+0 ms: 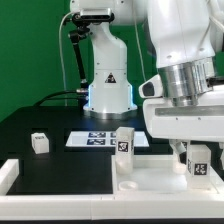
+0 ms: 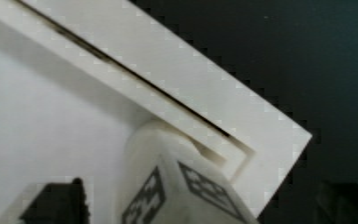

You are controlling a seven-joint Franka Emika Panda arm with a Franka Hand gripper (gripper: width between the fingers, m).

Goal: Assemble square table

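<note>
We see the arm's two-finger gripper (image 2: 201, 202) hanging over a corner of the white plastic square panel (image 1: 160, 178). The panel lies near the front of the black table (image 1: 60, 160), rimmed, recessed side up. The jaws stand apart: the dark fingers (image 2: 55, 203) flank a short white block leg (image 1: 200, 161) with a gap showing, clamping nothing. That tagged leg stands upright in the panel's corner on the exterior view's right. A second tagged white leg (image 1: 124, 141) stands upright at the panel's far corner on the exterior view's left. A third small white leg (image 1: 40, 142) sits on the table, well apart. The marker board (image 1: 95, 138) lies beyond the panel.
</note>
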